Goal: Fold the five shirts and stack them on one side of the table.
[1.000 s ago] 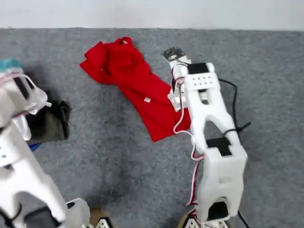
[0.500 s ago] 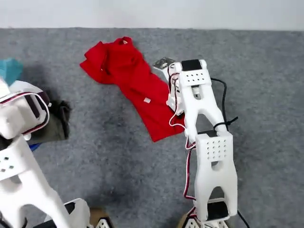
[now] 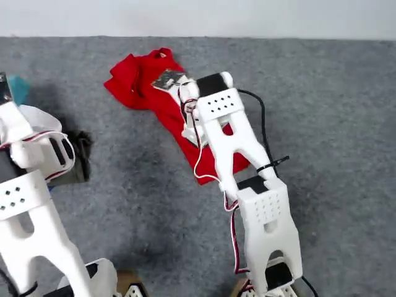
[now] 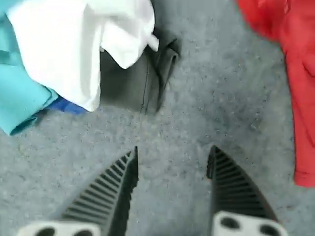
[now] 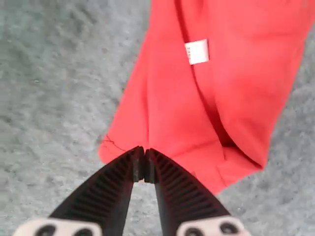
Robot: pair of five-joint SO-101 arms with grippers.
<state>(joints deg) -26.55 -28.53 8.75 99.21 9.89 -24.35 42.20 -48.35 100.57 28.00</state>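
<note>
A crumpled red shirt (image 3: 139,80) lies at the back middle of the grey table, its long tail (image 3: 213,158) running toward the front right. My right gripper (image 5: 143,158) is shut, its tips just over the red shirt (image 5: 211,98) near the hem, below a white label (image 5: 197,51). In the high view its head (image 3: 168,80) hangs above the shirt's long tail. My left gripper (image 4: 173,155) is open above bare carpet, short of a pile at the left side: white shirt (image 4: 88,44), teal shirt (image 4: 19,98), dark grey shirt (image 4: 147,78).
A bit of blue cloth (image 4: 64,105) peeks out under the pile. The left arm (image 3: 31,154) covers most of the pile in the high view. The table's back edge meets a pale wall (image 3: 198,18). Grey carpet (image 3: 334,93) lies open on the right.
The right arm has swung left, from beside the red shirt's tail to over the middle of it. The left arm has shifted forward, covering more of the dark shirt.
</note>
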